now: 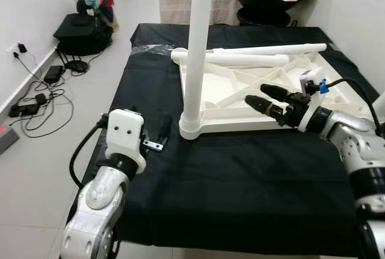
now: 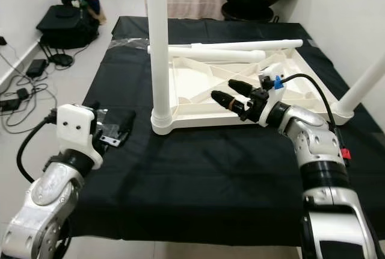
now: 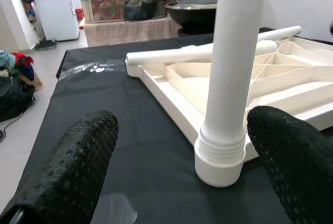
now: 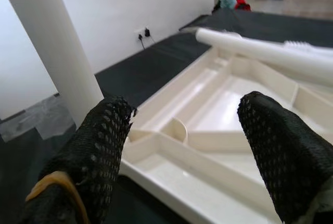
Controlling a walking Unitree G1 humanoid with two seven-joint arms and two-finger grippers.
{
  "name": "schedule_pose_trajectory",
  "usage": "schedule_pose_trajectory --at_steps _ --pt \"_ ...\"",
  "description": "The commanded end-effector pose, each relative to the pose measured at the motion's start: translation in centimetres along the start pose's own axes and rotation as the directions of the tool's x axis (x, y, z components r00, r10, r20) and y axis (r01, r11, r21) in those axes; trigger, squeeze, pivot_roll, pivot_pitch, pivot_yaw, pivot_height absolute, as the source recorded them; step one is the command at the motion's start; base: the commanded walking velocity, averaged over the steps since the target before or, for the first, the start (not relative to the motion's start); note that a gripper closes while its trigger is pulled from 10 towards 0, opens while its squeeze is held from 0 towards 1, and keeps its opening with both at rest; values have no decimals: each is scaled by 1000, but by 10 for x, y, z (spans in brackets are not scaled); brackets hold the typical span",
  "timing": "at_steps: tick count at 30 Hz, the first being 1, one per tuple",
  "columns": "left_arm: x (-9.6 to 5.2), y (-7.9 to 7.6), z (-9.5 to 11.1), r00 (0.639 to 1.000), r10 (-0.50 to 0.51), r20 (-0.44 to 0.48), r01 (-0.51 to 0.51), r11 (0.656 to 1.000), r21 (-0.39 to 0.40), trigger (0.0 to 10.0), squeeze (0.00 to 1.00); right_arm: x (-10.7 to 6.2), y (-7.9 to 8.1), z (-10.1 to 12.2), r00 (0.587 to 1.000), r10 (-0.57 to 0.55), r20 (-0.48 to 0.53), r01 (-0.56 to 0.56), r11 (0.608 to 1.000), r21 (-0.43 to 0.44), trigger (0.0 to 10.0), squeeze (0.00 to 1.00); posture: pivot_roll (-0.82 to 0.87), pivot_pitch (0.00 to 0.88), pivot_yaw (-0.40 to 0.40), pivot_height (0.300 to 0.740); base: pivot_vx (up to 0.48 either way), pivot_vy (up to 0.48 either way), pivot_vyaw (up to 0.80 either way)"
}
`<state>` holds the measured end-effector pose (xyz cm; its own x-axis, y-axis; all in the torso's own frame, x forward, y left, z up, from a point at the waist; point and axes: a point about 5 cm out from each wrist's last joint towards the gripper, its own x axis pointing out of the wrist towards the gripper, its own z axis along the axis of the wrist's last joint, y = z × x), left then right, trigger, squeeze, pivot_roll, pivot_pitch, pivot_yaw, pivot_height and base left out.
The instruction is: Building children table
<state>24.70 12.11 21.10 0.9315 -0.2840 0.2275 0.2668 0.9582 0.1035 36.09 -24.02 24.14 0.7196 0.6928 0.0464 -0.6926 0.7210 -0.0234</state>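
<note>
White plastic tabletop (image 1: 240, 99): lies upside down on a black cloth (image 1: 240, 187), ribbed underside facing up.
Fitted leg (image 1: 195, 60): stands upright in the socket at the tabletop's near-left corner.
Second fitted leg (image 2: 364, 87): rises at a slant at the tabletop's near-right corner, seen in the right eye view.
Loose legs (image 1: 240, 59): two white tubes lie side by side across the far edge of the tabletop, not yet fitted.
Right gripper (image 1: 264, 97): hovers over the tabletop's near rim, fingers spread apart and holding nothing, pointing toward the upright leg.
Left gripper (image 1: 157, 135): moves low over the cloth, just beside the base of the upright leg and apart from it; fingers spread wide, empty, with the leg's collar framed between them in the wrist view.
Step in hand: judged to be mid-assembly, two legs in and two to go.
Next move: probably reaching with the right gripper to the upright leg, then pressing or twisting it home.
Background: cables (image 1: 36, 96) and bags (image 1: 84, 27) lie on the floor to the left.
</note>
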Motion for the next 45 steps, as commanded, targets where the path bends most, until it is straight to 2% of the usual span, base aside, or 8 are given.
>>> schedule_pose_trajectory --at_steps 1,11,22,24,25,29,30,45 --pt "-4 -8 -5 998 -53 -35 51 998 -42 10000 0 1 3 -4 996 74 -47 -76 996 -43 10000 0 87 153 -96 740 0 0 0" --pt "-27 -32 -28 958 -234 -168 212 967 -143 10000 0 29 13 24 981 195 1 -194 975 -108 10000 0 86 171 -97 740 0 0 0" --pt "-23 -53 -2 938 -342 -65 329 932 -153 10000 0 51 21 21 970 241 0 -240 966 -95 10000 0 88 189 -110 740 0 0 0" --pt "-22 -56 5 935 -353 -38 344 926 -156 10000 0 52 22 21 967 253 -1 -252 963 -92 10000 149 87 191 -110 740 0 0 0" --pt "-21 -57 9 933 -359 -24 351 923 -154 10000 0 52 22 21 961 276 1 -275 958 -79 10000 1000 87 191 -110 740 0 0 0" --pt "-21 -57 10 931 -365 -21 358 922 -147 10000 0 51 22 23 951 309 1 -308 949 -67 10000 1000 86 196 -111 740 0 0 0" --pt "-21 -57 10 930 -366 -23 359 922 -144 10000 0 51 22 23 949 315 -2 -314 946 -74 10000 0 86 196 -111 740 0 0 0" --pt "-22 -54 9 936 -350 -47 341 930 -137 10000 0 74 36 25 940 340 17 -338 937 -88 10000 0 91 204 -116 740 0 0 0"
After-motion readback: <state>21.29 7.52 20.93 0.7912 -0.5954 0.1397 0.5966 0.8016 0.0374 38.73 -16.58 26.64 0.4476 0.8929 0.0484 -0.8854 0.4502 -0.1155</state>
